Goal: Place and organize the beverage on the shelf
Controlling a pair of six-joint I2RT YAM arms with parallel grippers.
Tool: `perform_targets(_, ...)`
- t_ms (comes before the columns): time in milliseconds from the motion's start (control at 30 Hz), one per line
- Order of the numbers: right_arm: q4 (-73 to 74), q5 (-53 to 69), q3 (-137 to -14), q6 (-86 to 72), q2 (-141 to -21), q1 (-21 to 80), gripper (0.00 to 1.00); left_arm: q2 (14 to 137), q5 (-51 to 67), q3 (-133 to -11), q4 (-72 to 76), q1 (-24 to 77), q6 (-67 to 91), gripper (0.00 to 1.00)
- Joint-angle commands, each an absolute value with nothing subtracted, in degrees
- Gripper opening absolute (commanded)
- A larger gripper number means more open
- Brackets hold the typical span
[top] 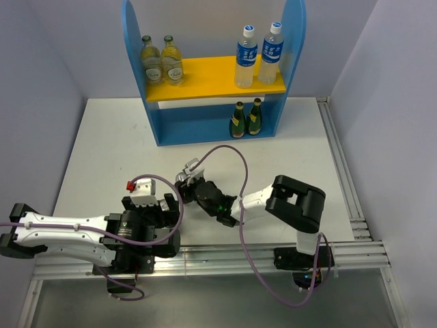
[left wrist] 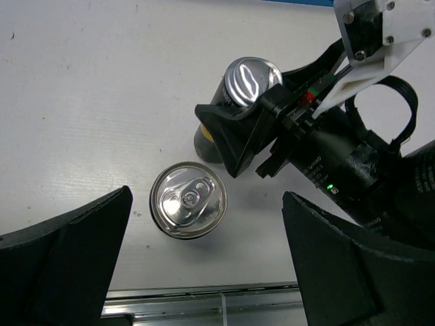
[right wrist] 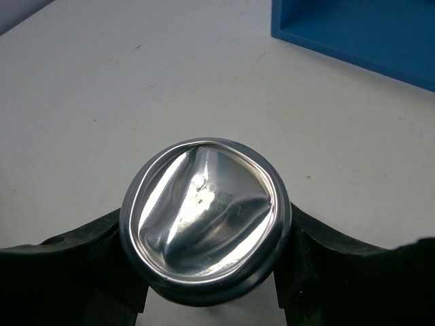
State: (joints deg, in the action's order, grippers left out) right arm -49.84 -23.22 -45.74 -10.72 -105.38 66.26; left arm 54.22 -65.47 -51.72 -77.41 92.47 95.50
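The right gripper (right wrist: pixel 207 234) is closed around a dark can (left wrist: pixel 234 102), a finger pressed to each side. The can is upright, on or just above the counter (top: pixel 102 143), its dented metal end up. Just beside it, nearer the front rail (top: pixel 225 254), a silver-topped can (left wrist: pixel 188 201) stands between the fingers of the left gripper (left wrist: pixel 207 200), which is spread wide and touches nothing, with bare counter either side of the can. Both cans are well apart from the shelf (top: pixel 134 48) at the far edge. Its yellow upper board carries two pale glass bottles (top: pixel 162 61) at the left end and two water bottles (top: pixel 259 55) at the right, with a gap between. Two green bottles (top: pixel 246 117) stand at the right of the lower level, and its left part is free
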Motion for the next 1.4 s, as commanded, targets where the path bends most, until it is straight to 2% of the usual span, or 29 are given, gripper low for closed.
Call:
perform_targets(0, -53.4, -27.2, -48.7, -8.6, -102.9, 63.1, 0.0, 53.2, -67.7, -51.2, -77.8, 93.0, 96.1, 0.99)
perform_targets(167, -50.5, -24.9, -54.1, -7.6, -103.6, 55.1, 0.0, 53.3, -68.2, -51.5, -77.3, 93.0, 94.8, 0.99)
perform_targets(400, -44.7, -22.8, -69.0, -5.4, -110.7, 48.0, 0.0, 52.6, -68.1, -51.0, -73.1, 93.0, 90.5, 0.99)
perform_targets(867, -39.3, -24.0, -87.2, -5.0, -124.0, 41.2, 0.0, 53.6, -65.9, -47.5, -66.4, 93.3, 89.7, 0.99)
perform_targets(1100, -38.1, -24.8, -93.6, -6.2, -127.8, 39.8, 0.0, 58.3, -65.7, -48.9, -67.8, 95.2, 95.3, 0.99)
perform_targets(1367, -34.8, -26.3, -101.1, -6.7, -131.9, 39.8, 0.0, 66.4, -65.6, -52.6, -78.7, 99.0, 108.3, 0.99)
